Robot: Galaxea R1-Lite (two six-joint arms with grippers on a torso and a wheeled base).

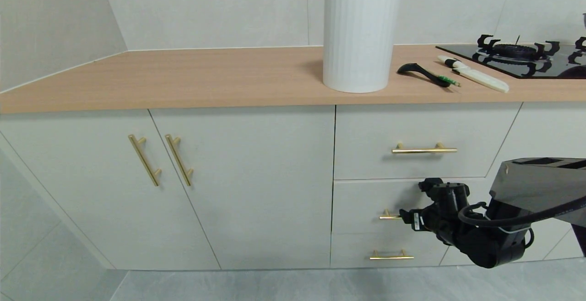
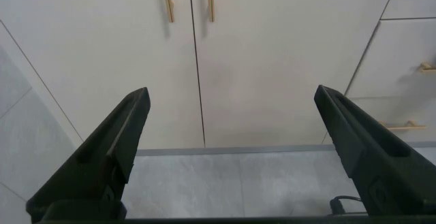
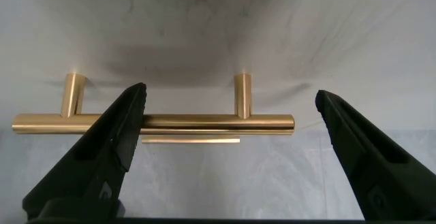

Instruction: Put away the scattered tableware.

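On the wooden counter (image 1: 183,77) lie a black-handled peeler (image 1: 423,73) and a white knife (image 1: 476,74), just right of a tall white ribbed container (image 1: 359,35). Low down, my right gripper (image 1: 404,214) is at the middle drawer's gold handle (image 1: 389,217). In the right wrist view the right gripper (image 3: 228,149) is open, and the gold handle (image 3: 204,122) runs crosswise close ahead of its fingers. My left gripper (image 2: 231,156) is open and holds nothing. It faces the foot of the double cabinet doors (image 2: 197,60).
A black gas hob (image 1: 522,58) occupies the counter's far right. Below the counter are two cabinet doors with gold handles (image 1: 160,159) and a stack of three drawers; the top drawer handle (image 1: 424,150) and bottom drawer handle (image 1: 391,257) show. Grey tiled floor (image 1: 274,287) lies below.
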